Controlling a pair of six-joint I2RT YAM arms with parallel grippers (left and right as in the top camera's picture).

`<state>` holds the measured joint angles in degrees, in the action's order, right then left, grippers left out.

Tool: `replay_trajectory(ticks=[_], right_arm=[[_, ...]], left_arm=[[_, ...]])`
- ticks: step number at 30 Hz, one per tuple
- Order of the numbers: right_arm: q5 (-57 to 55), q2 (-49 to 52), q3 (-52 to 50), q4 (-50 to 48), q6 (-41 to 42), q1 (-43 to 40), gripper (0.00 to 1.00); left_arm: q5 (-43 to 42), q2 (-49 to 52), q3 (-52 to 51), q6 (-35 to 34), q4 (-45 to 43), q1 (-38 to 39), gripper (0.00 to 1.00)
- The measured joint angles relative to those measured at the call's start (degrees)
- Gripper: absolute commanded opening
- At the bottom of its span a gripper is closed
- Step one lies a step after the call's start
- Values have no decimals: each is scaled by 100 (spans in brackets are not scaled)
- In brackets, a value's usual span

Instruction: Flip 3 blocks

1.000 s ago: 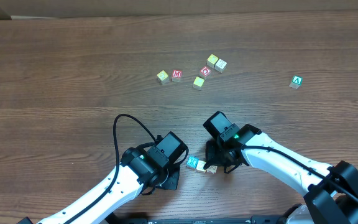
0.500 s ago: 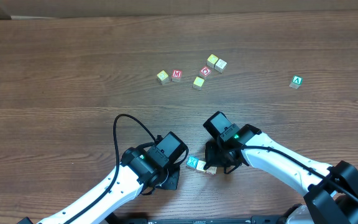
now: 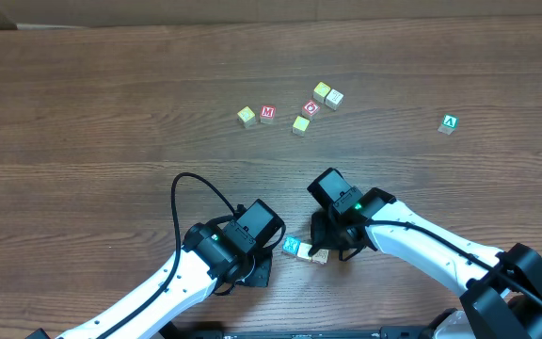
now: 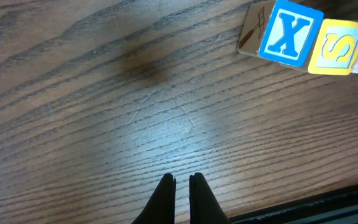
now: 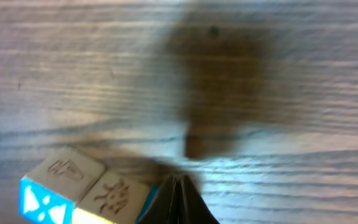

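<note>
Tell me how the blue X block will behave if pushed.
The blue X block looks like rigid wood: probably won't deform. Flat faces suggest sliding or tipping, not rolling. It touches the yellow S block, so pushing likely moves both.

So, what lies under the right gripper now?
The right gripper, shut, hangs over the wooden table beside a tan block, which touches the yellow S block. From above its body covers that spot, so contact with the tan block cannot be told.

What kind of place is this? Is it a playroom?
Probably a robot lab workbench, not a playroom: two white robot arms reach over a wooden table, with little alphabet blocks scattered on it for practice.
</note>
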<state>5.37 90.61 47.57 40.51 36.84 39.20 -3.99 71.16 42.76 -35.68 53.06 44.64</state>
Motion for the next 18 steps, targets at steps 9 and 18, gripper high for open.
replay_trajectory(ticks=[9, 18], right_arm=[[-424, 0, 802, 1596, -92, -868, 4], [-33, -2, 1259, 2885, -621, -1182, 4]], left_arm=[[33, 0, 0, -42, -214, 0, 6], [1001, 0, 0, 192, -647, 0, 4]])
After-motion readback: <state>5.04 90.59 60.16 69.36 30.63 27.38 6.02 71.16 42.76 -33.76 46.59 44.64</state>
